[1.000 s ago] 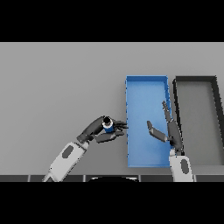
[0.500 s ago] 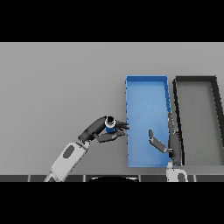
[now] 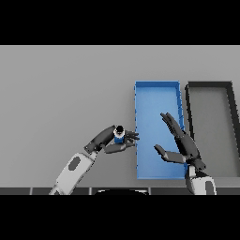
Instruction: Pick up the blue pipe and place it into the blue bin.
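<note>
1. Your left hand (image 3: 117, 142) is clasped around the blue pipe (image 3: 119, 136), just outside the blue bin (image 3: 157, 85) at its 9 o'clock side.
2. Your right hand (image 3: 180, 143) hangs over the bin, fingers loose, grasping nothing.
3. The dark bin (image 3: 209, 85) sits at 3 o'clock of the blue one.

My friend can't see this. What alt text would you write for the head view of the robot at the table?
The robot's left hand curls around a small blue pipe just left of a rectangular blue bin on a grey table. Its right hand is held open over the bin, and a dark grey bin sits to the right.
</note>
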Robot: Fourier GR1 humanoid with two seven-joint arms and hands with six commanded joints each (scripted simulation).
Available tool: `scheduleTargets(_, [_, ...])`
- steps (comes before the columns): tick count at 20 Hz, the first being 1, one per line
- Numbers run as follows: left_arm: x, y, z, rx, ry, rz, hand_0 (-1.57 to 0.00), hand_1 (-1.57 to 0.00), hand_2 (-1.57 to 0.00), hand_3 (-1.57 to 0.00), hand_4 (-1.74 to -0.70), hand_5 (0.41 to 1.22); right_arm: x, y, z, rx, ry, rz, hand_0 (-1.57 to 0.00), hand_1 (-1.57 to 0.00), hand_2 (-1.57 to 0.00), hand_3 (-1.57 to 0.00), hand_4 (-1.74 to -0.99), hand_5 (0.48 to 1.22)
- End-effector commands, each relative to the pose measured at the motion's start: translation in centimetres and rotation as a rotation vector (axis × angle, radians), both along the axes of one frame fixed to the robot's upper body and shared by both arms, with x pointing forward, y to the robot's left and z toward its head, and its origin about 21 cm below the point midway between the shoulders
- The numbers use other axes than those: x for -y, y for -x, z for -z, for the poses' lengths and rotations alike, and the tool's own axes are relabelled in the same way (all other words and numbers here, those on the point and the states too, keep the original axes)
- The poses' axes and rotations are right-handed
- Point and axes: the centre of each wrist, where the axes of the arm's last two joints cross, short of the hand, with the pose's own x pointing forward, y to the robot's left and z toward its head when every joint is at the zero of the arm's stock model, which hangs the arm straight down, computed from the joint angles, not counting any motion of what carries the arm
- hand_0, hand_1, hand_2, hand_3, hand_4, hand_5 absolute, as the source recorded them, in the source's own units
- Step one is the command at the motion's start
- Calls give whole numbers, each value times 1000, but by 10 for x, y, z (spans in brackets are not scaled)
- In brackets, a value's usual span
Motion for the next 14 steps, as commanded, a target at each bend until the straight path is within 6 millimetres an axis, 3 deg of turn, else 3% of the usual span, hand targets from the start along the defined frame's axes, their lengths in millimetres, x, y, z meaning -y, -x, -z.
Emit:
scheduleTargets(1, [-2,-1,-1,2,-5,-4,-1571,-1571,-1571,-1571,-1467,1221,-7,-5,-11,-11,16,-49,1,-11,-106,0,-1247,568])
scheduleTargets(9, [-1,-6,-4,15,-15,0,-1571,-1571,-1571,-1571,-1467,1221,-51,-31,-60,53,180,-300,1,-1,-42,1,-1302,559])
scheduleTargets(14, [-5,-6,1,16,5,18,-1571,-1571,-1571,-1571,-1464,1221,-78,-41,-72,66,214,-426,1,0,-48,1,-1253,554])
